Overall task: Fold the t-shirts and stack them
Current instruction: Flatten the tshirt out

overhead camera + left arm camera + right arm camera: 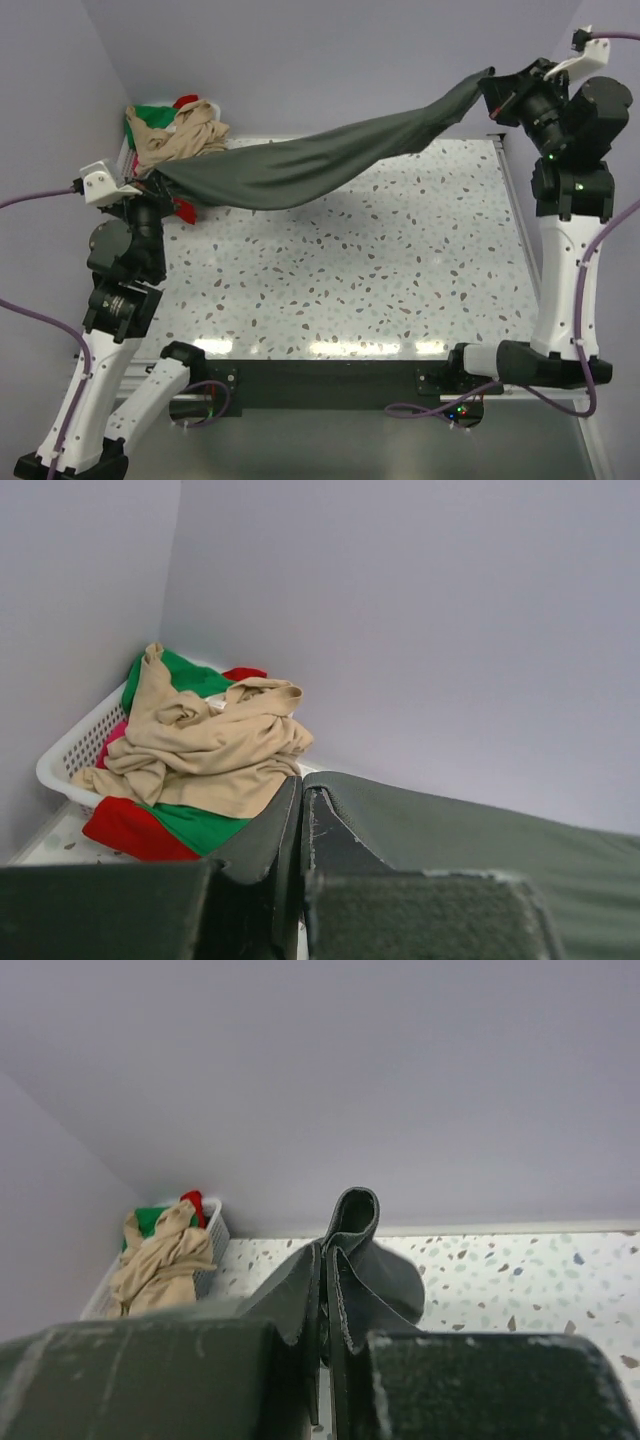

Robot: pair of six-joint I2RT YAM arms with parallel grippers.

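A large dark grey t-shirt [310,162] hangs stretched in the air between my two grippers, sagging over the far half of the table. My left gripper [152,183] is shut on its left end, close to the basket; in the left wrist view the cloth [470,840] runs off to the right from the closed jaws [302,805]. My right gripper [492,92] is shut on its right end, held high at the far right; a fold of the cloth [355,1222] sticks up between the fingers [326,1280]. Beige [185,135], green [150,115] and red [186,100] shirts lie heaped in the basket.
A white plastic basket [75,750] stands in the far left corner against the walls, also seen in the right wrist view [215,1225]. The speckled table top [340,270] lies below the hanging shirt. A metal rail [515,200] runs along the table's right edge.
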